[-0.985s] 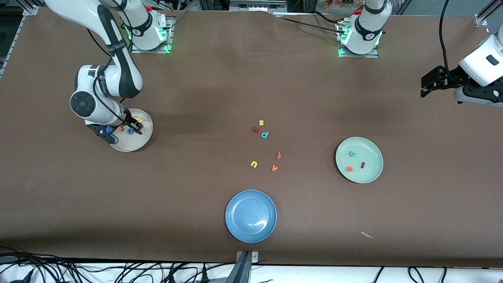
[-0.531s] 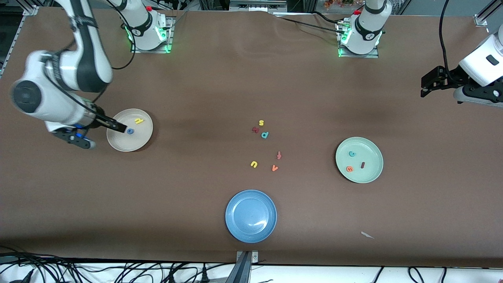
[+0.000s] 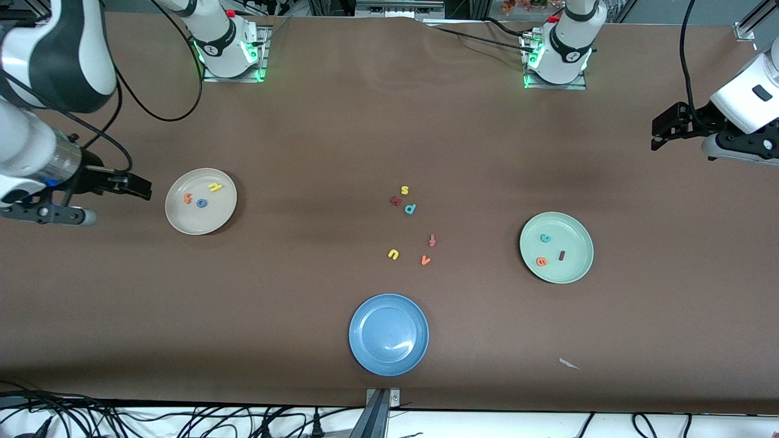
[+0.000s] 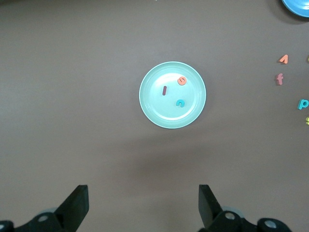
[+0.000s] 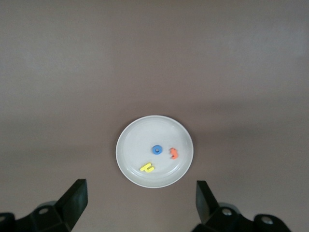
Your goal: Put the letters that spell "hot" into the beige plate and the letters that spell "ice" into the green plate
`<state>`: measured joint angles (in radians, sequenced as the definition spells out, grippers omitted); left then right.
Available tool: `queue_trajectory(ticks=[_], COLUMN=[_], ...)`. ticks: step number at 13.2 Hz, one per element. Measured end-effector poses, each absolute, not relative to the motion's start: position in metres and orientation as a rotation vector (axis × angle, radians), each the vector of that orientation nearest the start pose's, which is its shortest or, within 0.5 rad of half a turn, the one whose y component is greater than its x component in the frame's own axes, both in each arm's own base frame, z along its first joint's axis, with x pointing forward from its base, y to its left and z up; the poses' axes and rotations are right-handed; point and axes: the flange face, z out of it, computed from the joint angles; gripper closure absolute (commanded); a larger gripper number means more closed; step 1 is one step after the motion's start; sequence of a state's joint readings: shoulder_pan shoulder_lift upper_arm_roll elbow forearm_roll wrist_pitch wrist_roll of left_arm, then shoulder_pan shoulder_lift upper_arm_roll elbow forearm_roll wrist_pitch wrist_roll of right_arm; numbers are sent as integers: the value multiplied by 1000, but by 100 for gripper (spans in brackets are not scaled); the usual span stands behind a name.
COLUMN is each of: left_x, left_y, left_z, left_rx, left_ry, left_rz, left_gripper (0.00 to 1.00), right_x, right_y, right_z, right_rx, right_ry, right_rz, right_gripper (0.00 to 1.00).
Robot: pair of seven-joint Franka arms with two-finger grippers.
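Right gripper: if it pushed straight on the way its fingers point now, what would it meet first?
Judging by its wrist view, the open right gripper points down at bare table beside the beige plate, so probably the tabletop, though depth is unclear.

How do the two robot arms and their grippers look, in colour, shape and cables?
Both arms have glossy white rounded shells with black joint bands and green lights at the bases. The right gripper and the left gripper are black, each with two flat angular fingers. Thin black cables loop along the arms.
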<state>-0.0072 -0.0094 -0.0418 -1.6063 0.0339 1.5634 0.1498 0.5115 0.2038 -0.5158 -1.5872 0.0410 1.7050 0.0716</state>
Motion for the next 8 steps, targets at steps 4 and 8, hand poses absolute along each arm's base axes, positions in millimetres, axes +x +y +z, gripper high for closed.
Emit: queue_trajectory(ticks=[4, 8], left_x=[549, 549], left_y=[-25, -25], left_z=[612, 612], left_rx=[-3093, -3093], left_ry=[312, 315], left_rz=[55, 55], left_gripper=[0, 0], right_x=[614, 618], right_y=[15, 5], right_z=[534, 551], right_rx=[-3234, -3232], right_ry=[118, 90], right_rz=[86, -18], right_gripper=[1, 1])
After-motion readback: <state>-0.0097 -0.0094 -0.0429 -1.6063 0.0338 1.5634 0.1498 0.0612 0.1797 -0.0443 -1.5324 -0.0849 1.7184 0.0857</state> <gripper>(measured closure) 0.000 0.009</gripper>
